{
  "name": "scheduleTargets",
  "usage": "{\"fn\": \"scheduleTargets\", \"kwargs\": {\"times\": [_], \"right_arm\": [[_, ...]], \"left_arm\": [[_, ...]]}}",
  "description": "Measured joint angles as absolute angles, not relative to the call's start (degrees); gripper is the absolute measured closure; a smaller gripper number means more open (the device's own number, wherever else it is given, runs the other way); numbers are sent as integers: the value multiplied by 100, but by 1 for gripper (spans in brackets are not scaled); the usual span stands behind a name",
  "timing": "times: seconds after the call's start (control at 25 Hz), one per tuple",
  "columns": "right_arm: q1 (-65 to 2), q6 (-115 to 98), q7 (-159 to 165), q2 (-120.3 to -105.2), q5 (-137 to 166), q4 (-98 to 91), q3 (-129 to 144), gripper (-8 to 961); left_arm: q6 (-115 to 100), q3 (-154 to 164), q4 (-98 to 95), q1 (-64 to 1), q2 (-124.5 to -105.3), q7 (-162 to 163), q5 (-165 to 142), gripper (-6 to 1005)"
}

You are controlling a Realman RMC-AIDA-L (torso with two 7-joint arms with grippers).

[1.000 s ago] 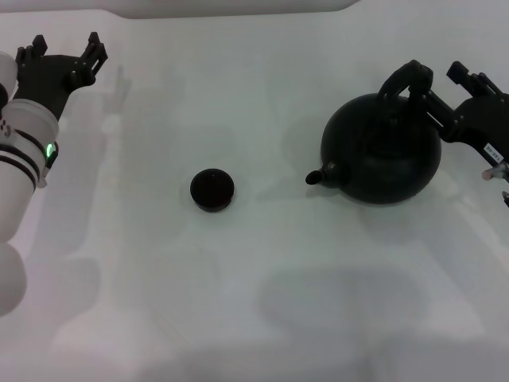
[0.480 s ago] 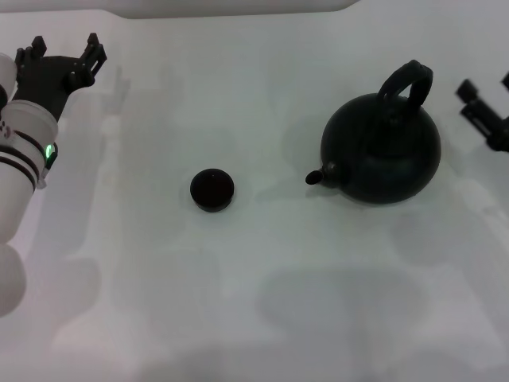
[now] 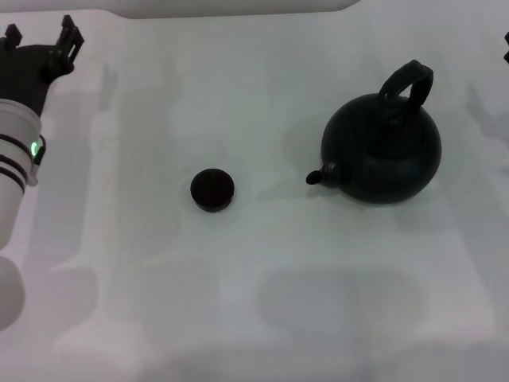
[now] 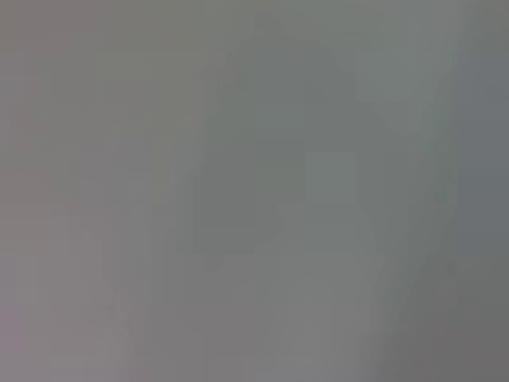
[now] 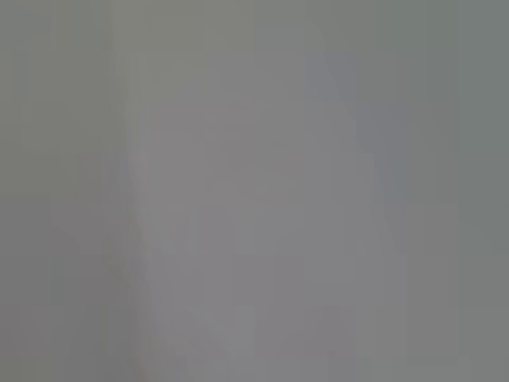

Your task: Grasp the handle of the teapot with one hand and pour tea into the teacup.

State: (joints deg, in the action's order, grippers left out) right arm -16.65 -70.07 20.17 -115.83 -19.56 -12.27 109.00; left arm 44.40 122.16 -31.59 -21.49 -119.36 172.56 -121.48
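where the white counter [image 3: 262, 302] lies nearest, bare; mid: teacup [image 3: 212, 190], upright, well left of teapot [image 3: 382, 150], spout toward cup, handle [image 3: 406, 86] arched up, ungripped. far left: left gripper [image 3: 40, 41], jaws spread, holding nothing. right gripper: barely visible at right edge, jaws can't tell.

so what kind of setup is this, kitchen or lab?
Looks like a lab test bench, not a kitchen: a plain white table holding only a black teapot and a small teacup, with the left gripper parked at the far left corner.
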Motion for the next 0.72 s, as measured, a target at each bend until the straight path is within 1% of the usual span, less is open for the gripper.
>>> {"fn": "scheduleTargets", "kwargs": {"times": [0.12, 0.32, 0.72], "right_arm": [[-1655, -7093, 1013, -11616, -2266, -1340, 10909, 81], [-1641, -7181, 80, -11620, -2629, -1506, 10949, 85], [-1641, -7136, 370, -11619, -3189, -1549, 11373, 85]], "left_arm": [[4440, 12474, -3029, -2243, -11916, 17256, -12175, 141], [4468, 12560, -2950, -2237, -11934, 17255, -12177, 141], [5046, 12956, -2948, -2162, -11948, 17253, -12168, 141]]}}
